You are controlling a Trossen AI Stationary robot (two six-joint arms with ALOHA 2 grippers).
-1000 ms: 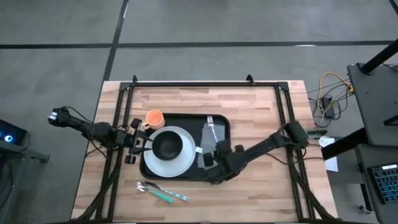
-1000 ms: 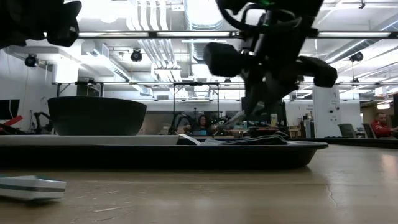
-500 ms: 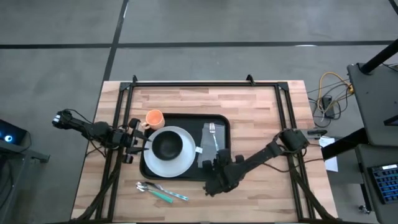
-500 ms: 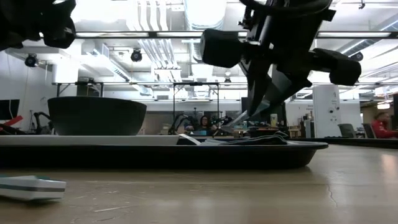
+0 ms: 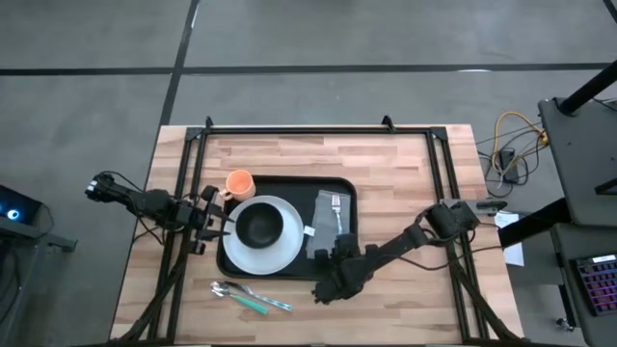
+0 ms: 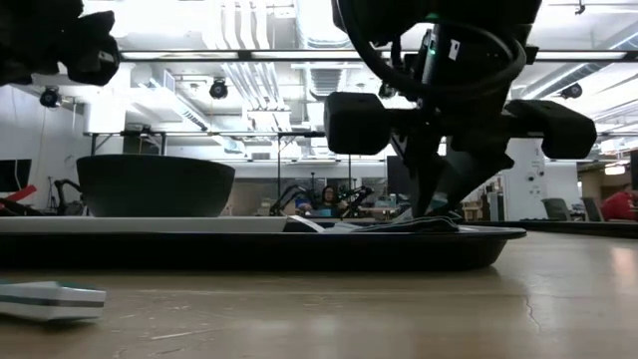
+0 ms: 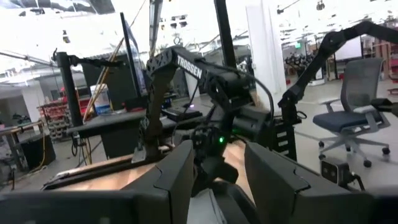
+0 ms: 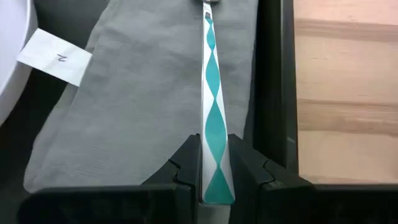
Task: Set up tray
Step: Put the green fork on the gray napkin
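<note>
The black tray (image 5: 289, 183) holds a white plate (image 5: 262, 253) with a black bowl (image 5: 258, 226) on it. To their right lies a folded grey napkin (image 5: 326, 231). A fork (image 5: 337, 206) with a teal diamond-patterned handle lies along the napkin, and my right gripper (image 5: 335, 249) is shut on its handle at the tray's near right. In the low view that gripper (image 6: 431, 204) reaches down to the napkin. My left gripper (image 5: 224, 222) stands open beside the plate's left edge, with nothing between its fingers (image 7: 180, 174). My right gripper pinches the fork's handle near its free end (image 8: 214, 163), one finger on each long edge. The fingers come from the table's near side, slanting down, and lie along the fork. The fork's far part rests flat on the grey napkin (image 8: 137, 106).
An orange cup (image 5: 239, 183) stands at the tray's far left corner. A spoon and a teal-handled knife (image 5: 253, 297) lie on the wood near the front edge. The tray's raised rim (image 8: 273, 93) runs close beside the fork. A white label (image 8: 55, 56) sticks out by the plate.
My right gripper has gone toward the table's near edge and down, carrying the fork with it. The fork was tilted with its handle raised; it has come down and now lies along the napkin.
</note>
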